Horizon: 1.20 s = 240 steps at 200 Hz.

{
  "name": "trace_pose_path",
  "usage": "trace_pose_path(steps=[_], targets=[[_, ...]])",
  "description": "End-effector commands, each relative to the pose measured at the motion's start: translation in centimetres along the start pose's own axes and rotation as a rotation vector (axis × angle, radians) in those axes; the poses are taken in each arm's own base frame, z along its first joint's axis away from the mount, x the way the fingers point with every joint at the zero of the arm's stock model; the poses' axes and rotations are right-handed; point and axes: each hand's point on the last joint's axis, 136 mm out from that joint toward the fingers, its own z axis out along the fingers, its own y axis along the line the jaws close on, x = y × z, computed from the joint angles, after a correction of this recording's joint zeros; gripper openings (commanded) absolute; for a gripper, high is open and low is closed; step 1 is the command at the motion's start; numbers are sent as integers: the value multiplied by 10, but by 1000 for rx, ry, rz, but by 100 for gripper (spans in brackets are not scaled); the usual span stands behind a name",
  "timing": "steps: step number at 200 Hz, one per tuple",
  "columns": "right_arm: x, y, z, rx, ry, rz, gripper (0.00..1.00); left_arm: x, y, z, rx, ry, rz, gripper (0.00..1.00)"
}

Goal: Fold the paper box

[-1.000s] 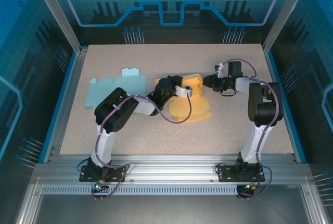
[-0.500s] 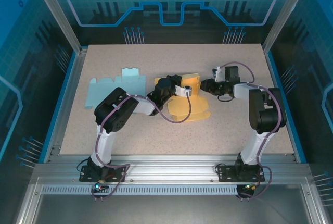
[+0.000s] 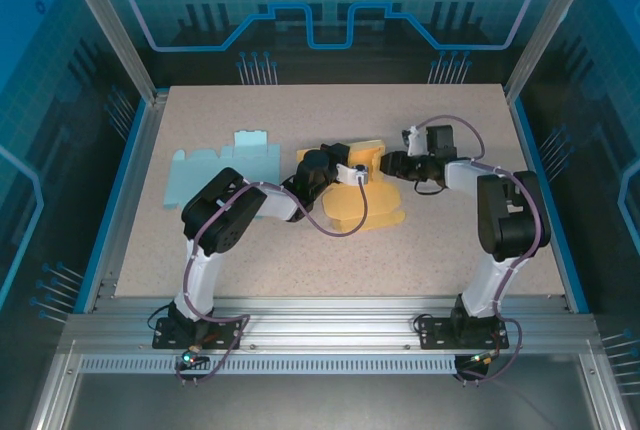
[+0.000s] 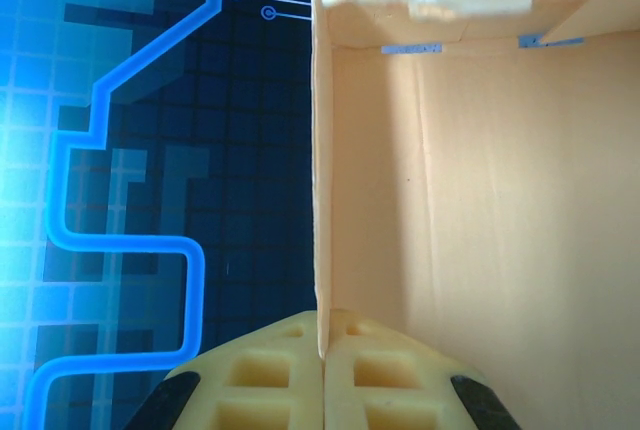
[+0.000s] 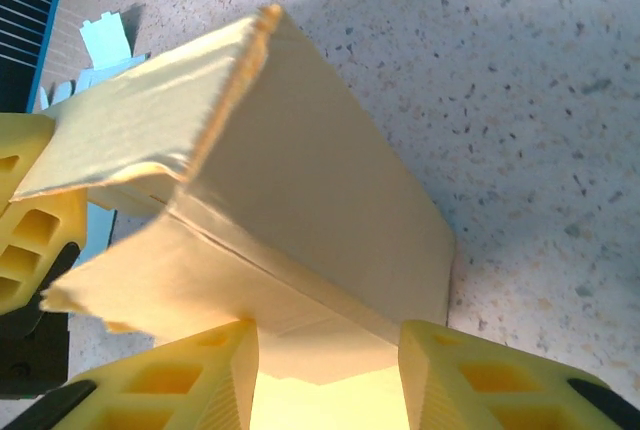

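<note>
left gripper [image 4: 322,338]: pinched tight on upright wall edge of yellow paper box [image 4: 480,200] | right gripper [image 5: 325,342]: jaws half-wide, straddling box end panel, contact unclear | box sits between both grippers, long axis running ahead of right fingers toward left | right arm likely nearer free flap

Speckled beige table [image 3: 300,250] – two paper items on it. Flat light-blue cutout [image 3: 215,172] lies at left rear. Yellow paper box [image 3: 375,210] sits mid-table – partly raised, with its near flap flat on the surface.
</note>
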Motion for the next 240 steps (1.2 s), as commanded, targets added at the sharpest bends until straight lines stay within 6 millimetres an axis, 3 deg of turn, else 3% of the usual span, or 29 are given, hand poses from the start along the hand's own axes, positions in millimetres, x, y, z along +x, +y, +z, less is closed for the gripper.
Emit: trace_pose_path(steps=[1,87,143,166,190,225,240], targets=[[-12,4,8,45,-32,-92,43,-7,-9,-2,3,-42,24,0],[-22,-5,28,255,-68,-197,39,-10,-10,-5,6,-59,9,0],[-29,-11,29,346,-126,-206,31,-11,-9,-5,5,-66,-11,0],[-29,-11,27,369,-135,-215,22,-13,-4,-5,-12,-70,-32,0],[-26,-11,24,400,-137,-234,11,-15,13,-8,-51,-69,-94,17],[-20,-10,20,434,-137,-248,5,-20,58,-20,-127,-69,-257,56],[-19,-8,17,449,-142,-257,3,-25,76,-30,-150,-85,-341,77]])
